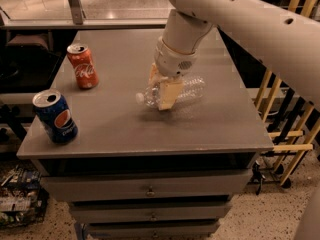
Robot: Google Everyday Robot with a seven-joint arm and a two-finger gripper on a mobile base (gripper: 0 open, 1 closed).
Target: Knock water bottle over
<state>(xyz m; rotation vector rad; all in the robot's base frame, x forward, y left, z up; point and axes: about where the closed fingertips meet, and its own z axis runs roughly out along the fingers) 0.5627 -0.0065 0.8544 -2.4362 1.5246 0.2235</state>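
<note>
The water bottle (192, 90) lies on its side in the middle of the grey table (125, 129), with its white cap (140, 99) pointing left. It is clear ribbed plastic. My gripper (164, 100) comes down from the white arm (185, 29) onto the bottle's middle and covers that part of it. The gripper touches or nearly touches the bottle.
A red Coca-Cola can (83, 66) stands upright at the back left of the table. A blue Pepsi can (55, 116) stands upright near the front left corner. Drawers (150, 189) are below the tabletop. Wooden rails (287, 134) stand to the right of the table.
</note>
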